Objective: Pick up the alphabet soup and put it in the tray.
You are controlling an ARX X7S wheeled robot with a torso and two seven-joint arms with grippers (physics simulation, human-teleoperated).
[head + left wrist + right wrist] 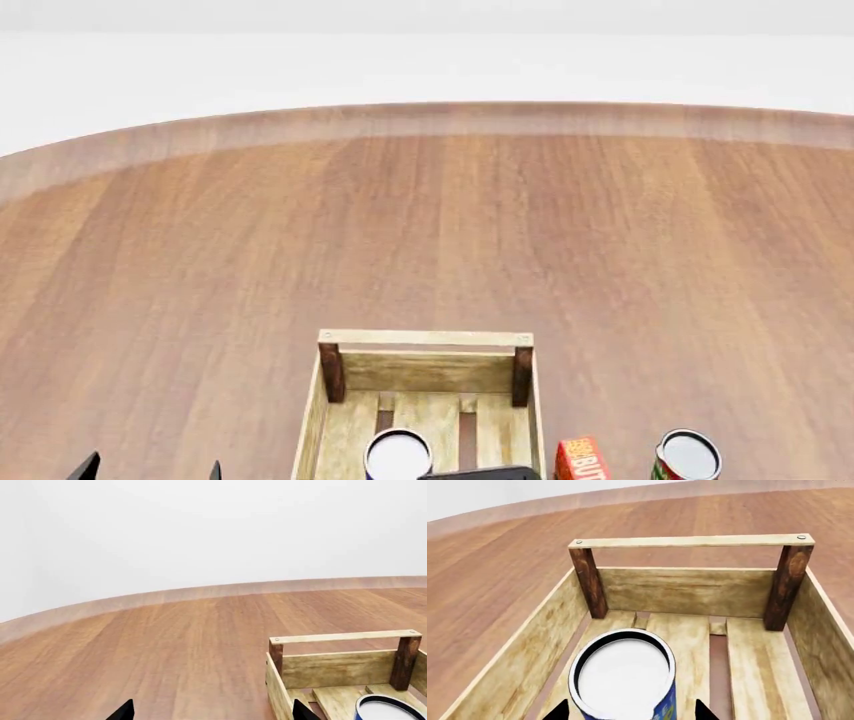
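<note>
**Soup can inside the tray**

The alphabet soup stands upright inside the tray, near its left wall. The right hand straddles the can, fingertips on either side; whether they press it I cannot tell. The left hand is spread wide and empty, beside the tray above the counter.

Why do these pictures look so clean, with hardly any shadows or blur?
Head view: even, flat light, no glare on the brown wooden table. Right wrist view: the blue-labelled soup can in the pale slatted wooden tray is sharp, with only faint shading. Left wrist view: the table edge curves, as the table's corner is rounded.
</note>
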